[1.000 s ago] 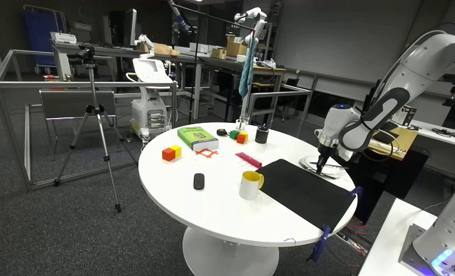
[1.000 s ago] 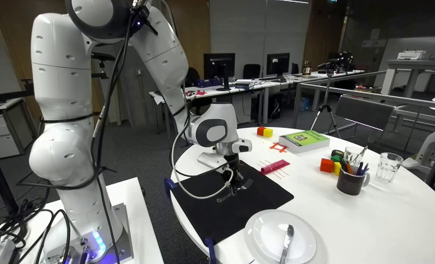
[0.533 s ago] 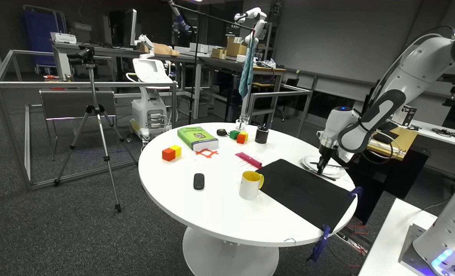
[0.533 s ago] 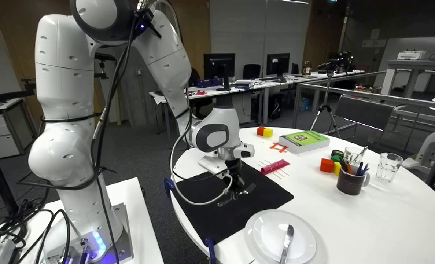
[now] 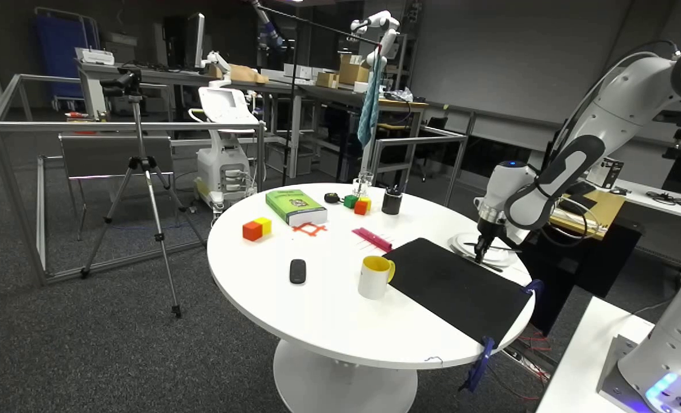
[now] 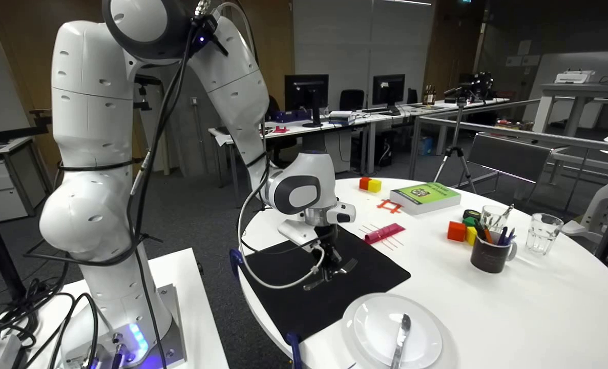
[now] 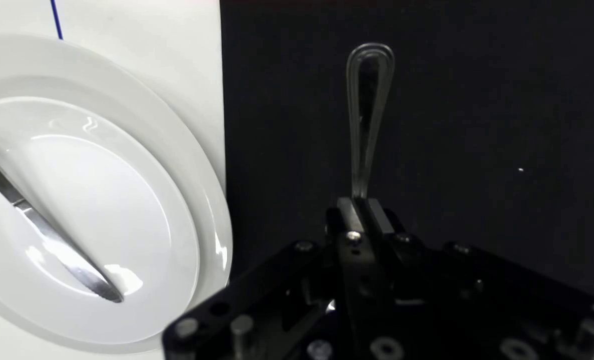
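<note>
the jaws pinch the fork (image 7: 366,115) over the black mat (image 7: 477,125) near the plates (image 7: 126,200): grabbing looks done, and any move needs care.

Mat (image 6: 378,277): laid on table (image 6: 554,312); secured at the table's edge by two clamps (image 5: 478,370).
Fork (image 7: 371,100): held in gripper (image 7: 364,215), over mat.
Lower plate (image 7: 176,150): set on table just beside mat, to the left in the wrist view; upper plate (image 7: 111,200) stacked on it; knife (image 7: 59,245) laid on upper plate.
Mug (image 5: 372,282): stood just left of mat in an exterior view.
Book (image 5: 297,207): placed behind mug and to its left; two cubes (image 5: 257,229) set together, before book and to its left.
Pen mug (image 6: 489,257): placed behind plates and to their right in an exterior view; glasses (image 6: 544,233) set behind it and at its right.
</note>
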You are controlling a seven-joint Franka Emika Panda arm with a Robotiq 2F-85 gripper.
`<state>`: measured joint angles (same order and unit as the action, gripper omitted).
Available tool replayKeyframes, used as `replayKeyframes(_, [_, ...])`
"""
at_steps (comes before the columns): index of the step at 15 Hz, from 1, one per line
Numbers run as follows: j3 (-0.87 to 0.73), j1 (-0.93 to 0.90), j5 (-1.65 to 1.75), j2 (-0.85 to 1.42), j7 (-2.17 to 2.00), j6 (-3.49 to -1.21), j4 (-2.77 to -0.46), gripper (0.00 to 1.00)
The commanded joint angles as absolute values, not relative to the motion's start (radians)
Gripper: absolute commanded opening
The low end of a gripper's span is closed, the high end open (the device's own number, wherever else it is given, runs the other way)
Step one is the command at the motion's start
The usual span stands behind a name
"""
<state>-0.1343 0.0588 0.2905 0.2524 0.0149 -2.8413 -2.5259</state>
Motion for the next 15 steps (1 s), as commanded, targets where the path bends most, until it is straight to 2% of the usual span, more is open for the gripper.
replayKeyframes(1, [-0.146,0.044,0.291,0.259,0.015,-2.847,-2.524,0.02])
replayKeyframes(15, [-0.156,0.059,0.269,0.361,0.026,-2.888,-2.460,0.02])
